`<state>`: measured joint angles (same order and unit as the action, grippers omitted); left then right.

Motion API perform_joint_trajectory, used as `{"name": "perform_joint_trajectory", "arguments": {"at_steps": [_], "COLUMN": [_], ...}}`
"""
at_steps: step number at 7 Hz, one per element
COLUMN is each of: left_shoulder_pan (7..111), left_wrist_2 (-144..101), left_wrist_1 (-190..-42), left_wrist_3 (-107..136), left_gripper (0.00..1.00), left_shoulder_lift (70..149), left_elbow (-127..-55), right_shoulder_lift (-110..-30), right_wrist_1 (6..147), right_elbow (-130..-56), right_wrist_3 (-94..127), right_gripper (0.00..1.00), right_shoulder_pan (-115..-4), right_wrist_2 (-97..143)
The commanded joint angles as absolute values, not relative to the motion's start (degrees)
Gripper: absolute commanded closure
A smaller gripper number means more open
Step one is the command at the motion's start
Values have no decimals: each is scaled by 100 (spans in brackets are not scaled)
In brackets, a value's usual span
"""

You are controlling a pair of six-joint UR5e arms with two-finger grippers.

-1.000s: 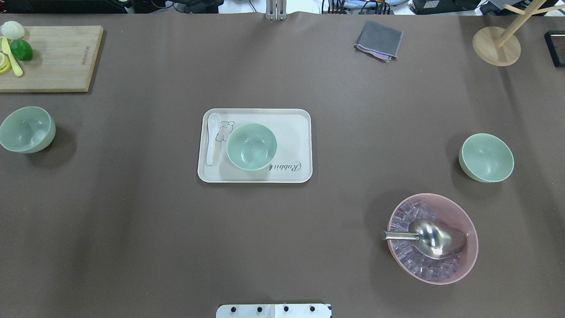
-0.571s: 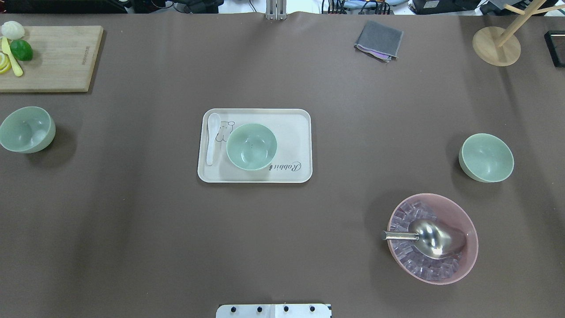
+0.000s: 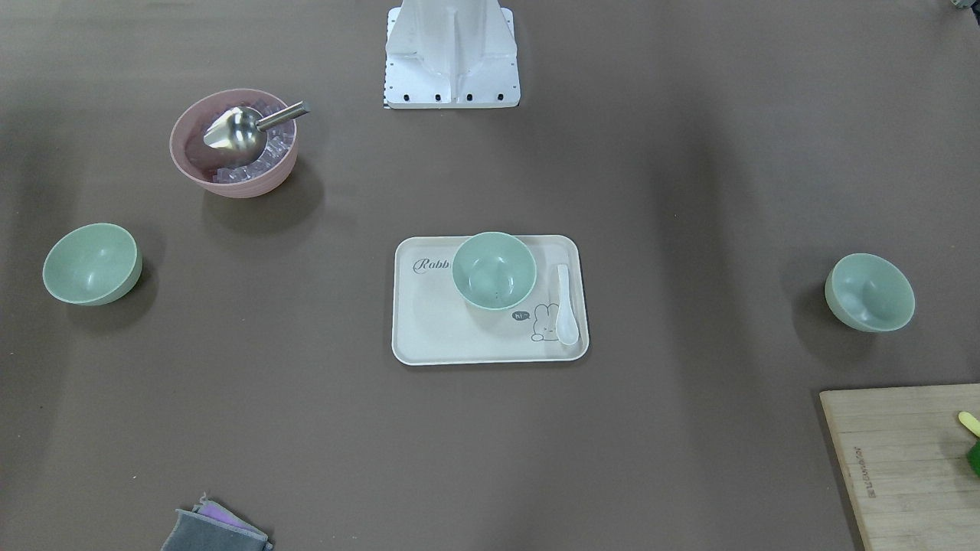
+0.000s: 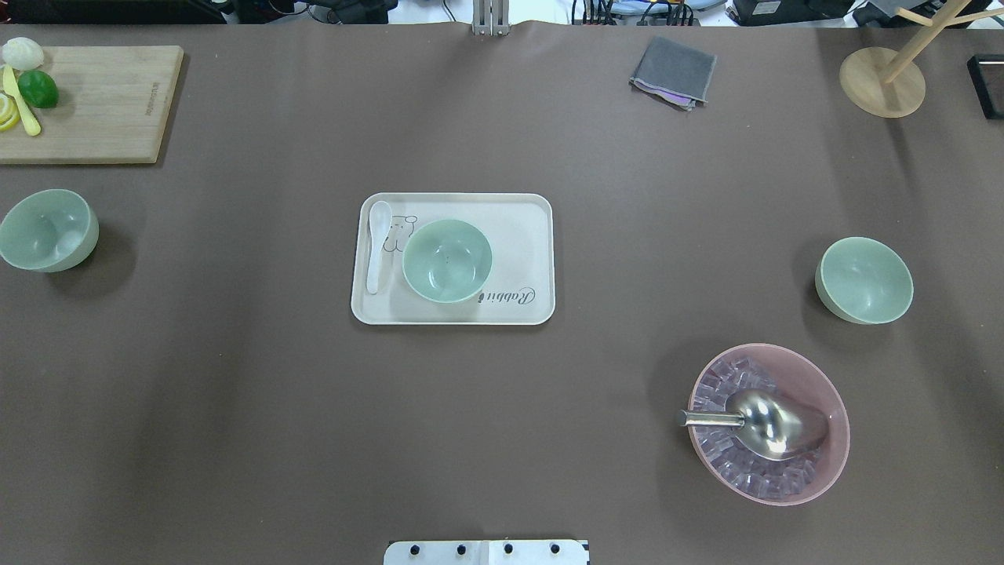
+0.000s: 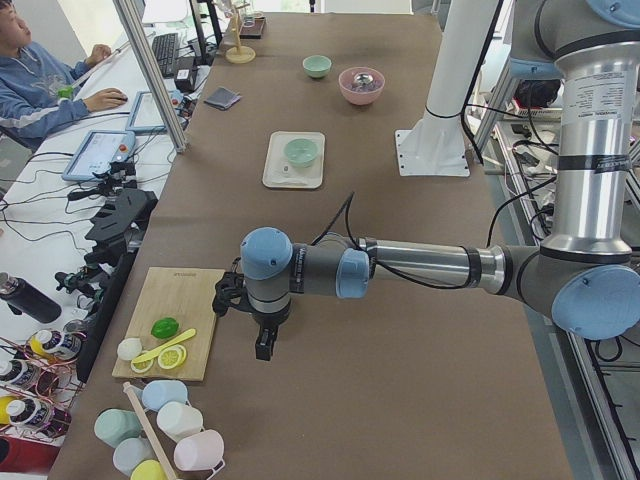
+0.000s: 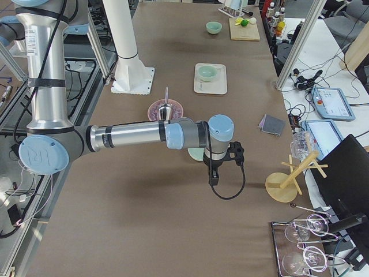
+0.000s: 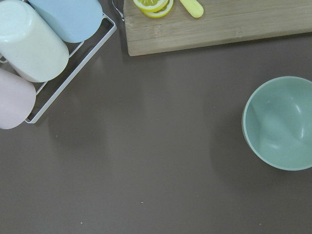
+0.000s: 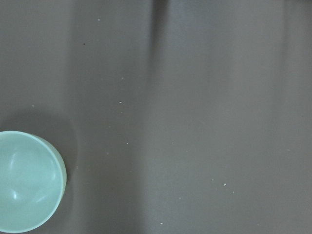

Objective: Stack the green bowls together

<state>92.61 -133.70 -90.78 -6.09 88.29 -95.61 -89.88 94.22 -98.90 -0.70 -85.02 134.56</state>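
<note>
Three pale green bowls stand apart. One [image 4: 447,260] sits on the cream tray [image 4: 525,227] at mid-table. One [image 4: 47,230] is at the far left edge and shows in the left wrist view [image 7: 280,123]. One [image 4: 863,280] is at the right and shows in the right wrist view [image 8: 27,187]. My left gripper [image 5: 262,346] hangs over the table near the cutting board. My right gripper [image 6: 213,179] hangs beside the right bowl [image 6: 196,154]. Both show only in the side views, so I cannot tell if they are open or shut.
A pink bowl [image 4: 769,424] with ice and a metal scoop stands front right. A white spoon [image 4: 378,245] lies on the tray. A cutting board [image 4: 102,106] with fruit, a grey cloth [image 4: 673,71] and a wooden stand [image 4: 882,82] line the far edge. Cups on a rack [image 7: 34,48] lie left.
</note>
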Motion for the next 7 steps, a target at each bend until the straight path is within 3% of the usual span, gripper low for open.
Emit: {"name": "perform_joint_trajectory", "arguments": {"at_steps": [1,7], "left_shoulder_pan": [9237,8203], "left_wrist_2": [-13464,-13658], "left_wrist_1": [-9114,-10230], "left_wrist_3": [-598,1230], "left_gripper": [2,2], "left_shoulder_lift": [8833,8982], "left_elbow": [-9598,-9624], "right_shoulder_lift": [-8843,-8341], "right_wrist_1": [9431,9396], "right_elbow": [-10037,-10125], "right_wrist_3": [78,1194], "right_gripper": [0,1], "right_shoulder_pan": [-8009,-6805], "right_wrist_2": [13456,13149]}}
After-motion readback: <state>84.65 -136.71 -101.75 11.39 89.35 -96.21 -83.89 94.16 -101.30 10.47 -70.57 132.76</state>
